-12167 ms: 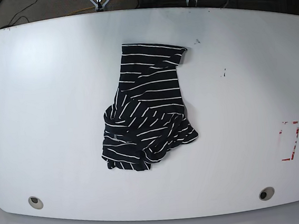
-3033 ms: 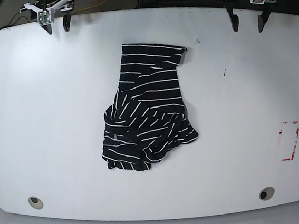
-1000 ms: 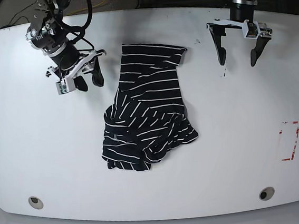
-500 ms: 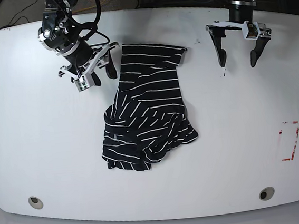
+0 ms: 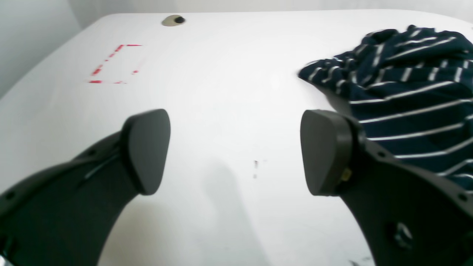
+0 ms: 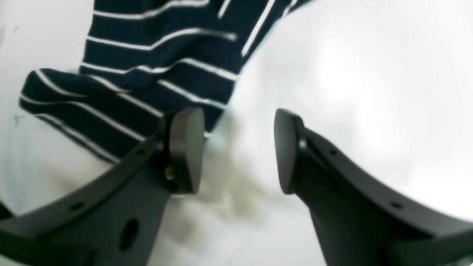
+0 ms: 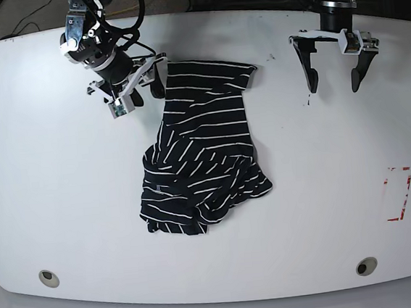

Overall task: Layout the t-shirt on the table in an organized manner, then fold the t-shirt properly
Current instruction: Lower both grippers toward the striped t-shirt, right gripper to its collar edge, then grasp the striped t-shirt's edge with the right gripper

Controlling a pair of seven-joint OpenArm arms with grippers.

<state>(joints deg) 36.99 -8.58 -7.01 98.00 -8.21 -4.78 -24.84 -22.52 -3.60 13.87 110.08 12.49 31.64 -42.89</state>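
On the left side of the base view, the right gripper (image 7: 139, 90) is hanging well above the white table (image 7: 48, 184). It is sitting right at the top left corner of the t-shirt (image 7: 205, 147). Its two fingers (image 6: 184, 147) are standing partly apart. In the right wrist view, one finger is lying over the striped edge of the cloth and the other is hanging over bare table, with nothing between them. I cannot tell if the finger is really touching the cloth.

In the middle, the black t-shirt with thin white stripes is lying in a messy heap. The top part is lying fairly flat, and the bottom part is bunched up and twisted.

To the right of the shirt, the left gripper (image 7: 335, 79) is pointing mostly forward over the table, near some small dark specks (image 7: 307, 101). Its fingers (image 5: 147, 147) are spread wide apart and holding nothing. In the left wrist view, only white table is showing between them, and the shirt is lying off to one side, near one finger.

Far on the right, a red-marked rectangle (image 7: 399, 193) is showing on the table. Two small round grommets are sitting near the front edge, one at the left (image 7: 48, 277) and one at the right (image 7: 365, 266).
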